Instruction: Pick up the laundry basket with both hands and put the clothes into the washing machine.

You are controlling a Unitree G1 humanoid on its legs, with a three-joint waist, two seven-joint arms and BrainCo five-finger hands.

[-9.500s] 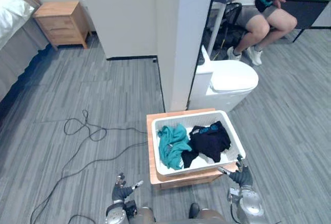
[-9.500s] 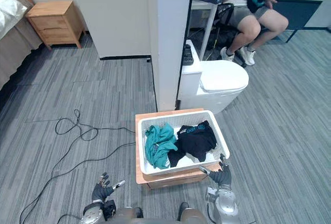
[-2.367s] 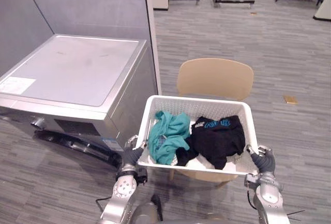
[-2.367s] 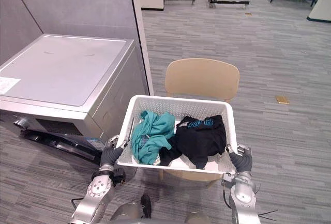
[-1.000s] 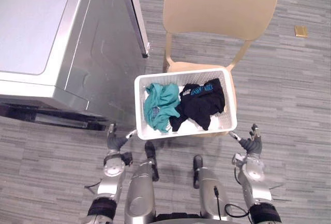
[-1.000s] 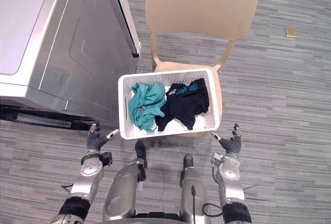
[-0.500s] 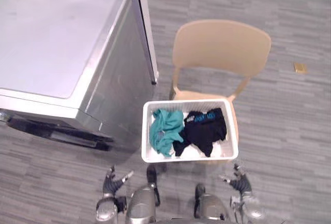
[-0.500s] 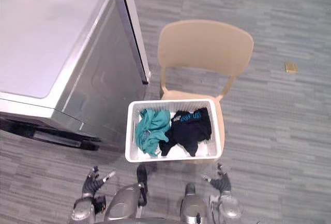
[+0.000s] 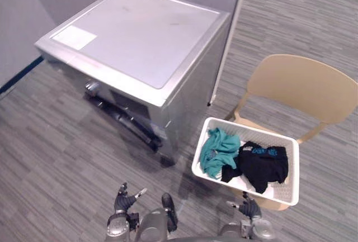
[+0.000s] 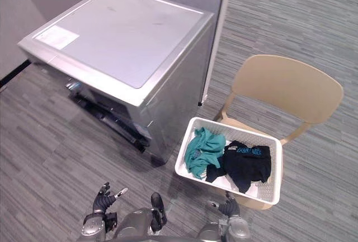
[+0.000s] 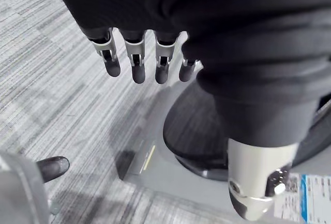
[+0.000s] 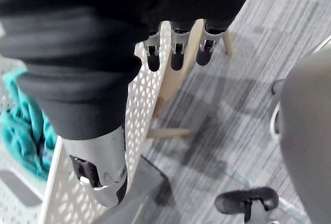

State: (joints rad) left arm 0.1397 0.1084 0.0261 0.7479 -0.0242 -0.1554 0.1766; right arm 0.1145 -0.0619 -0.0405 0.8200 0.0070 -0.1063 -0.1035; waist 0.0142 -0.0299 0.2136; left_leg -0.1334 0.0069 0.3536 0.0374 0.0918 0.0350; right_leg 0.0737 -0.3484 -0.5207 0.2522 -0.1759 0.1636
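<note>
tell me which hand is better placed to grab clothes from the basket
Right, likely. The right hand hangs open just by the basket, close to its teal cloth. The left hand is off over the floor, nearer the washer.

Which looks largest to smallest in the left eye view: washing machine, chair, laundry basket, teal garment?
1. washing machine
2. chair and laundry basket, too close to rank
3. teal garment, inside the basket

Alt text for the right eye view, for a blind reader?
A white laundry basket holding teal and black clothes sits on a tan chair beside a silver washing machine. The left robot hand and right robot hand are open near the lower edge, holding nothing.
</note>
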